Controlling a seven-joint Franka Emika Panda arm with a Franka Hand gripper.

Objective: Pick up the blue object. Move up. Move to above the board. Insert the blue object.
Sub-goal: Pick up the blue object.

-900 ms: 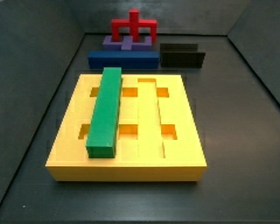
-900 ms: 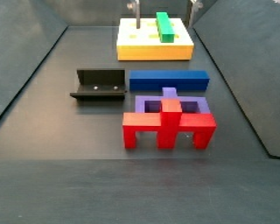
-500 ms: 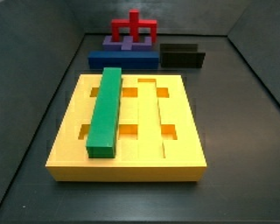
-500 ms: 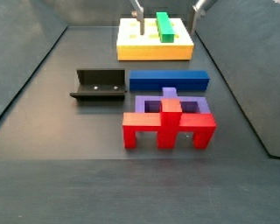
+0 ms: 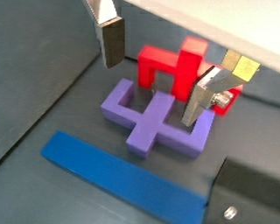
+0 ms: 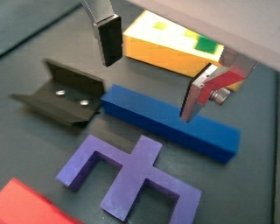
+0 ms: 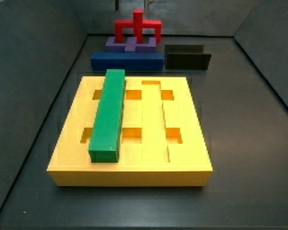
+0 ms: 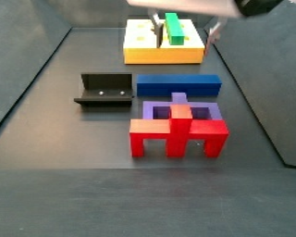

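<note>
The blue object [image 6: 171, 123] is a long dark blue bar lying flat on the floor, also seen in both side views [image 8: 178, 86] [image 7: 107, 61] and in a wrist view [image 5: 122, 174]. My gripper [image 6: 153, 68] hangs open above the floor, over the purple block and the blue object. Nothing is between its fingers [image 6: 108, 40]. In a side view the gripper [image 8: 188, 26] shows at the top edge, above the red piece. The yellow board [image 7: 129, 166] carries a green bar [image 7: 108, 112] in one groove.
A purple block [image 8: 178, 116] with a red piece [image 8: 178, 137] stands beside the blue object, on the side away from the board. A small black open box [image 8: 104, 91] sits at the blue object's end. Dark walls [image 7: 44, 54] ring the floor.
The gripper has come further into the side view from the top, coming down above the purple block and the blue object. The pieces on the floor have not moved.
</note>
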